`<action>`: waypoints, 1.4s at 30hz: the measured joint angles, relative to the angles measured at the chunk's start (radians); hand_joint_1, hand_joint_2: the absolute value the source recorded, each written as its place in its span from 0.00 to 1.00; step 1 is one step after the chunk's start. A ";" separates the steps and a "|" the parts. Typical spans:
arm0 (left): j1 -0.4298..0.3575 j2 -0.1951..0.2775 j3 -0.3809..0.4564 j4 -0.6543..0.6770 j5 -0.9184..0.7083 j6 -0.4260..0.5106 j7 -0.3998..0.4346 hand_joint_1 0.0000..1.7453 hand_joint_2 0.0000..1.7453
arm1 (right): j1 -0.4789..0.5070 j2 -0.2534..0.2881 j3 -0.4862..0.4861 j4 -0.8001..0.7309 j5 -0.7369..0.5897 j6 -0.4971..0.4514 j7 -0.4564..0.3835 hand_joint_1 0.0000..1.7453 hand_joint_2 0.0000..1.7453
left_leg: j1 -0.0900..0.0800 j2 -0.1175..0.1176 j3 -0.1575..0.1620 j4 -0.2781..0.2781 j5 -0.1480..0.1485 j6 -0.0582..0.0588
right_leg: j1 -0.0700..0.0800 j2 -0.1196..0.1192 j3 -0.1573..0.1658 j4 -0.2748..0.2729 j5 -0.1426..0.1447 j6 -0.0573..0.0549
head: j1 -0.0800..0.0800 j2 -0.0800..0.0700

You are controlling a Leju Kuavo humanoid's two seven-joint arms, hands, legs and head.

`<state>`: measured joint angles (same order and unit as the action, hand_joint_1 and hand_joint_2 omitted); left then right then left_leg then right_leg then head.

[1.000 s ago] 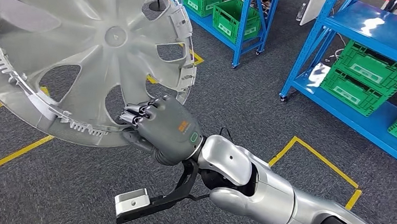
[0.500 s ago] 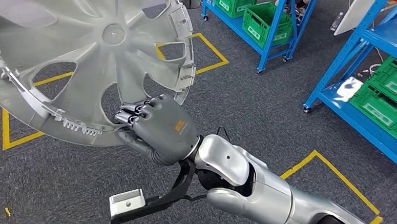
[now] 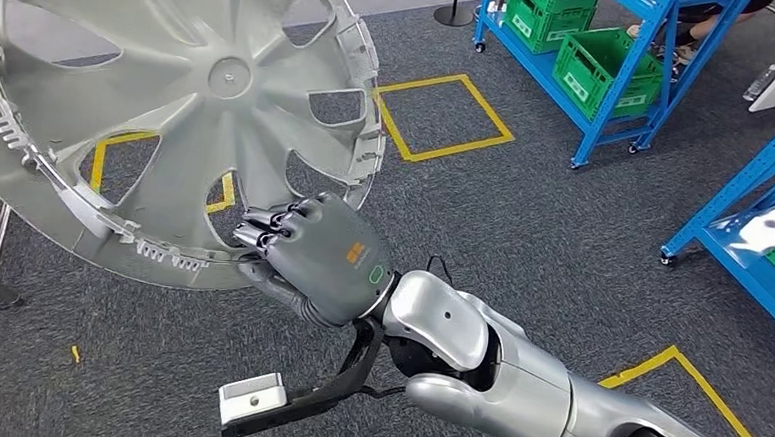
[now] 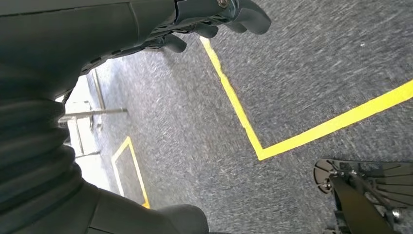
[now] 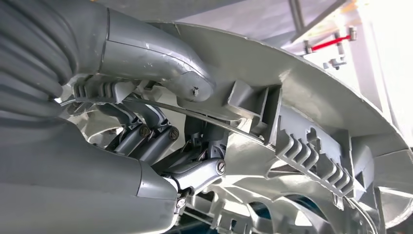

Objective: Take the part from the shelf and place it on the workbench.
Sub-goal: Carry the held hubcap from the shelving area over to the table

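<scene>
- We see the right hand [image 3: 311, 255] gripping the part [image 3: 170, 97], a big silver wheel cover, at its lower rim; fingers [image 3: 263, 227] hook through a spoke opening, thumb [image 5: 160, 66] pressed on the rim.
- Part is held up off the floor, tilted, left of and above the hand.
- Left hand [image 4: 214, 22] hangs over grey carpet [image 4: 302, 83] with yellow tape lines [image 4: 243, 122]; fingers open, holding nothing.
- Further off we note blue shelves [image 3: 611, 90] with green crates [image 3: 602, 65].
</scene>
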<state>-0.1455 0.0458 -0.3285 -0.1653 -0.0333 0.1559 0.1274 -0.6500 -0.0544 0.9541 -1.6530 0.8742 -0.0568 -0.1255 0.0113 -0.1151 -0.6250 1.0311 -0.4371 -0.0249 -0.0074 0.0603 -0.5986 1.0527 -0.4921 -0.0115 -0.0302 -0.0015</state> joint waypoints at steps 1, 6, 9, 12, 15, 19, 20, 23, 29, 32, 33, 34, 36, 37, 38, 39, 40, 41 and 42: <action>0.000 0.000 0.000 0.000 -0.001 0.000 0.001 0.00 1.00 | 0.000 0.000 0.000 -0.001 0.001 0.000 0.000 1.00 1.00 | 0.001 -0.009 -0.003 -0.003 0.002 -0.008 | 0.002 -0.010 0.000 -0.002 0.003 -0.005 | 0.000 0.000; -0.001 0.001 0.000 0.001 -0.002 -0.002 0.004 0.00 1.00 | 0.003 0.000 -0.008 -0.003 0.004 0.000 0.003 1.00 1.00 | 0.000 0.080 -0.073 0.129 -0.073 -0.029 | 0.002 -0.065 0.010 -0.024 0.016 -0.034 | -0.008 0.000; -0.003 0.000 0.000 0.001 -0.003 -0.004 0.006 0.00 1.00 | 0.007 0.000 -0.009 -0.003 0.006 0.000 0.002 1.00 1.00 | 0.002 0.107 -0.133 0.265 -0.121 -0.035 | 0.006 -0.102 0.010 -0.024 0.013 -0.036 | -0.009 0.000; -0.003 0.000 0.000 0.000 -0.003 -0.005 0.007 0.00 1.00 | 0.007 0.000 -0.009 -0.003 0.007 0.002 0.003 1.00 1.00 | 0.002 0.142 -0.048 0.115 -0.048 -0.033 | 0.007 -0.136 0.014 -0.021 0.008 -0.030 | -0.009 0.000; -0.008 0.000 0.000 -0.001 -0.003 -0.005 0.007 0.00 1.00 | 0.006 0.001 -0.010 -0.003 0.009 0.002 0.001 1.00 1.00 | -0.006 0.178 0.017 -0.005 -0.014 -0.012 | 0.014 -0.164 0.018 -0.017 0.001 -0.015 | -0.007 0.000; -0.008 0.003 0.000 -0.001 -0.002 -0.005 0.007 0.00 1.00 | 0.004 0.006 -0.010 -0.003 0.013 0.004 -0.001 1.00 1.00 | -0.004 0.135 0.017 -0.010 -0.005 0.015 | 0.009 -0.146 0.014 0.007 -0.023 0.009 | -0.006 0.000; -0.009 0.003 0.000 -0.001 -0.002 -0.005 0.007 0.00 1.00 | 0.003 0.006 -0.011 -0.003 0.014 0.005 -0.002 1.00 1.00 | -0.001 0.124 0.018 -0.013 -0.003 0.021 | 0.006 -0.117 -0.004 0.049 -0.047 0.013 | -0.005 0.000; -0.013 0.003 0.000 -0.001 -0.001 -0.006 0.006 0.00 1.00 | 0.003 0.006 -0.011 -0.003 0.015 0.007 -0.007 1.00 1.00 | -0.003 0.088 0.016 -0.012 -0.001 0.029 | 0.004 -0.067 -0.099 0.242 -0.127 0.016 | -0.002 0.000; -0.011 -0.001 0.000 -0.001 0.000 -0.006 0.006 0.00 1.00 | -0.001 0.006 -0.011 0.001 0.014 0.010 -0.009 1.00 1.00 | -0.003 0.007 0.010 -0.003 0.000 0.019 | 0.006 -0.001 -0.006 0.015 0.007 -0.008 | 0.001 0.000; -0.009 0.001 0.000 -0.001 -0.002 -0.006 0.008 0.00 1.00 | -0.008 0.010 -0.011 0.003 0.014 0.013 -0.012 1.00 1.00 | 0.002 -0.020 0.000 -0.010 0.007 -0.002 | 0.008 -0.005 0.007 -0.019 0.013 -0.012 | 0.002 0.000; -0.007 0.002 0.000 -0.001 -0.002 -0.006 0.010 0.00 1.00 | -0.011 0.013 -0.011 0.004 0.012 0.014 -0.011 1.00 1.00 | 0.002 -0.013 -0.003 -0.010 0.007 -0.007 | 0.006 -0.016 0.012 -0.025 0.016 -0.017 | 0.002 0.000; -0.007 0.002 0.000 0.000 -0.003 -0.005 0.012 0.00 1.00 | -0.014 0.017 -0.011 0.006 0.010 0.015 -0.011 1.00 1.00 | 0.000 0.009 -0.011 0.003 -0.001 -0.010 | 0.004 -0.028 0.017 -0.033 0.021 -0.022 | 0.000 0.000; -0.009 0.002 0.000 0.000 -0.002 -0.005 0.015 0.00 1.00 | -0.021 0.021 -0.011 0.009 0.006 0.016 -0.013 1.00 1.00 | -0.003 0.071 -0.052 0.085 -0.045 -0.015 | 0.002 -0.054 0.023 -0.044 0.026 -0.031 | -0.003 0.000; -0.011 0.001 0.000 0.000 -0.002 -0.005 0.016 0.00 1.00 | -0.024 0.022 -0.010 0.010 0.003 0.017 -0.014 1.00 1.00 | -0.001 0.090 -0.085 0.150 -0.076 -0.019 | 0.003 -0.068 0.024 -0.045 0.025 -0.034 | -0.005 0.000; -0.011 0.001 0.000 0.000 -0.002 -0.005 0.016 0.00 1.00 | -0.026 0.022 -0.010 0.012 0.001 0.018 -0.016 1.00 1.00 | 0.001 0.098 -0.115 0.211 -0.098 -0.024 | 0.004 -0.082 0.024 -0.044 0.024 -0.034 | -0.004 0.000; -0.011 0.001 0.000 0.000 -0.001 -0.005 0.017 0.00 1.00 | -0.028 0.023 -0.009 0.014 -0.002 0.019 -0.017 1.00 1.00 | 0.004 0.103 -0.134 0.248 -0.105 -0.028 | 0.004 -0.095 0.024 -0.044 0.022 -0.034 | -0.005 0.000; -0.009 0.001 0.000 0.000 0.000 -0.005 0.017 0.00 1.00 | -0.030 0.023 -0.008 0.017 -0.004 0.020 -0.017 1.00 1.00 | 0.007 0.106 -0.134 0.249 -0.094 -0.032 | 0.003 -0.108 0.025 -0.044 0.020 -0.033 | -0.005 0.000; -0.008 0.002 0.000 0.000 0.000 -0.004 0.017 0.00 1.00 | -0.031 0.024 -0.008 0.019 -0.007 0.020 -0.017 1.00 1.00 | 0.010 0.112 -0.114 0.210 -0.068 -0.036 | 0.002 -0.119 0.026 -0.042 0.018 -0.030 | -0.005 0.000; -0.007 0.002 0.000 0.000 0.001 -0.002 0.017 0.00 1.00 | -0.033 0.026 -0.008 0.021 -0.010 0.021 -0.016 1.00 1.00 | 0.013 0.128 -0.077 0.141 -0.034 -0.039 | 0.002 -0.130 0.027 -0.039 0.014 -0.026 | -0.005 0.000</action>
<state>-0.1526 0.0483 -0.3286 -0.1649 -0.0326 0.1535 0.1447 -0.6830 -0.0287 0.9464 -1.6322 0.8642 -0.0360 -0.1417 0.0241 0.0126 -0.7024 1.1723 -0.4711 -0.0638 -0.0057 -0.0698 -0.5717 1.0134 -0.4776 -0.0372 -0.0351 -0.0015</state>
